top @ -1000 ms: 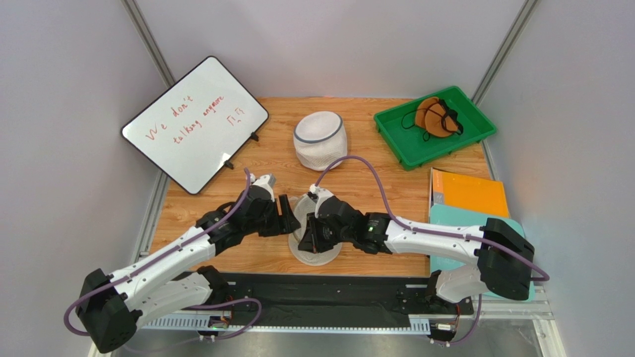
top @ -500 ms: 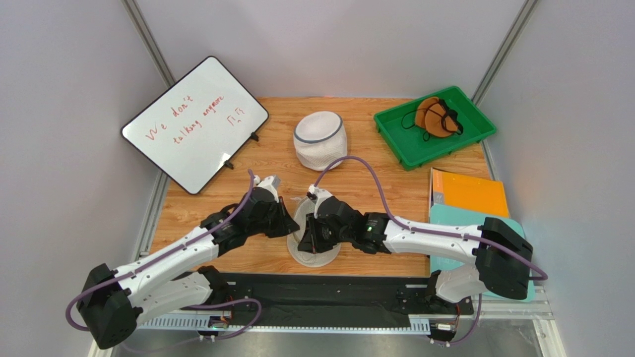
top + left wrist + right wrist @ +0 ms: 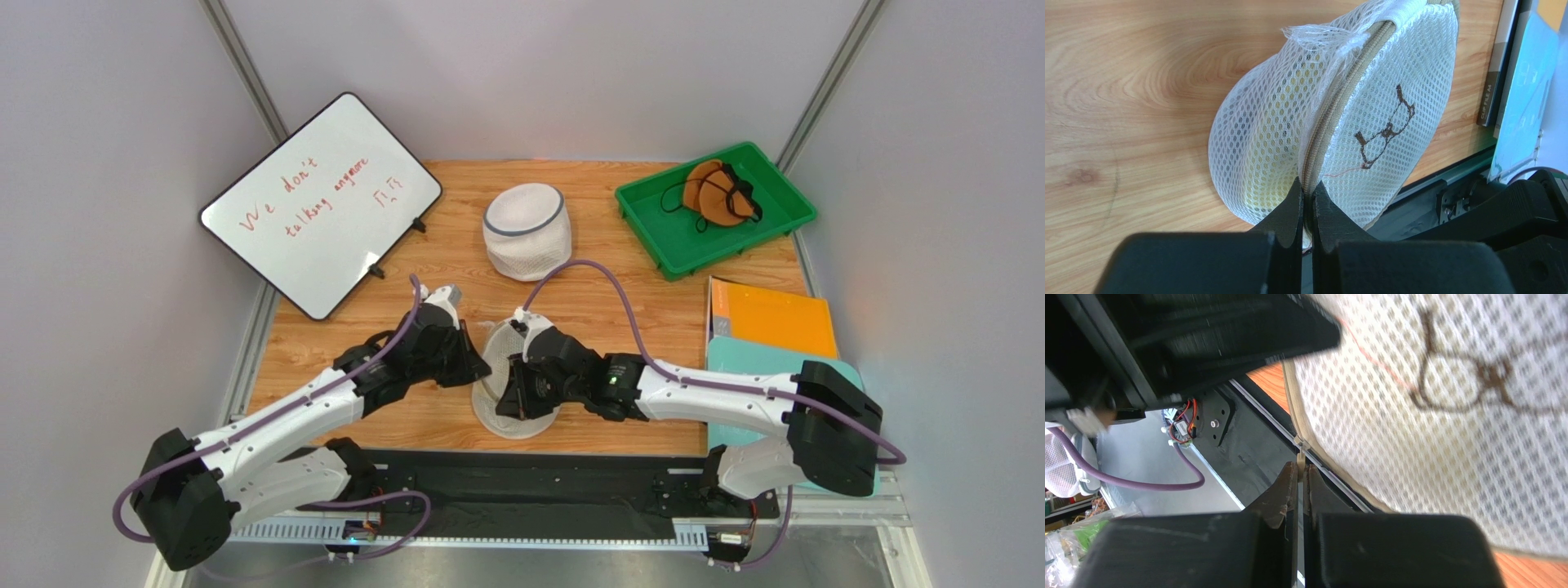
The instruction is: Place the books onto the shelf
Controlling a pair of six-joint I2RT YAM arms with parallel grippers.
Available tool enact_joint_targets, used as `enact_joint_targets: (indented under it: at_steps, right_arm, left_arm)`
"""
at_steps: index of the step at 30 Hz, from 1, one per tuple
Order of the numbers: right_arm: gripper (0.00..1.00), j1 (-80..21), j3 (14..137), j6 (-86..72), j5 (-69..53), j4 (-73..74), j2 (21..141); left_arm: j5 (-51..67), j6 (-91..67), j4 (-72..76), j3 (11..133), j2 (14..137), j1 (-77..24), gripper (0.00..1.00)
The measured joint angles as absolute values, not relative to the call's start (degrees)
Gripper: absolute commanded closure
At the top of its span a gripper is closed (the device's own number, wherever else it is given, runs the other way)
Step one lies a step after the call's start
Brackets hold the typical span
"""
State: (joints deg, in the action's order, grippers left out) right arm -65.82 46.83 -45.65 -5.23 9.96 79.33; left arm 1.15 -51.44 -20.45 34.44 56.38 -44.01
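Where the round white mesh pouch [image 3: 1260, 135] lies mid-frame, left gripper [image 3: 1306, 195] pinches its beige zipper [image 3: 1339, 104] — right gripper [image 3: 1301, 475], the pull tab [image 3: 1301, 456].

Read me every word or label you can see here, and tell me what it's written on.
"We don't talking anymore": red handwriting on the whiteboard; the small marks after it are unreadable.
"CLIP FILE A4", as far as it can be read: small print on the dark folder spine.
No words on the mesh bag, only a brown stitched figure.
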Motion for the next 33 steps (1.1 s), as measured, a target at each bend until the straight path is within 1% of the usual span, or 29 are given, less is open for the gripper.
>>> enact_joint_targets:
  at_steps: [10, 21, 22, 23, 24, 25, 26, 28, 30, 33]
  right_arm:
    - [1.00, -65.82, 44.56, -46.19, -3.92, 10.31, 76.49]
    - [1.00, -65.82, 43.90, -46.30, -2.24, 10.66, 74.87]
    - [1.00, -65.80, 43.90, -46.28, -2.11, 10.66, 74.78]
    - [1.00, -65.80, 43.90, -46.28, -1.91, 10.63, 74.72]
    - [1.00, -65.80, 43.90, -46.28, -1.69, 10.66, 74.72]
    - [1.00, -65.76, 43.90, -46.28, -1.52, 10.66, 74.70]
    - [1.00, -65.69, 43.90, -46.28, -1.50, 10.66, 74.70]
    - [1.00, -65.76, 43.90, -46.28, -1.98, 10.90, 74.70]
    - [1.00, -65.84, 43.92, -46.28, -2.33, 11.22, 74.70]
    - [1.00, -65.89, 44.03, -46.26, -2.68, 11.53, 74.85]
  left_arm:
    - [3.27, -48.21, -20.53, 35.59, 57.14, -40.27, 1.00]
    - [5.96, -43.70, -20.71, 40.71, 63.48, -38.92, 1.00]
    - [6.13, -43.35, -20.73, 41.39, 64.20, -38.92, 0.99]
    - [6.28, -43.05, -20.91, 42.24, 65.21, -38.92, 0.86]
    - [6.48, -42.78, -21.10, 43.18, 66.32, -38.92, 0.77]
    - [6.63, -42.37, -21.45, 43.97, 67.26, -38.92, 0.50]
    - [6.61, -42.15, -21.74, 44.62, 67.96, -38.92, 0.39]
    - [6.09, -41.43, -21.74, 45.25, 68.40, -38.70, 0.23]
    - [5.82, -41.69, -21.82, 45.32, 67.66, -38.46, 0.20]
    - [5.48, -42.33, -22.04, 44.58, 63.77, -38.22, 0.20]
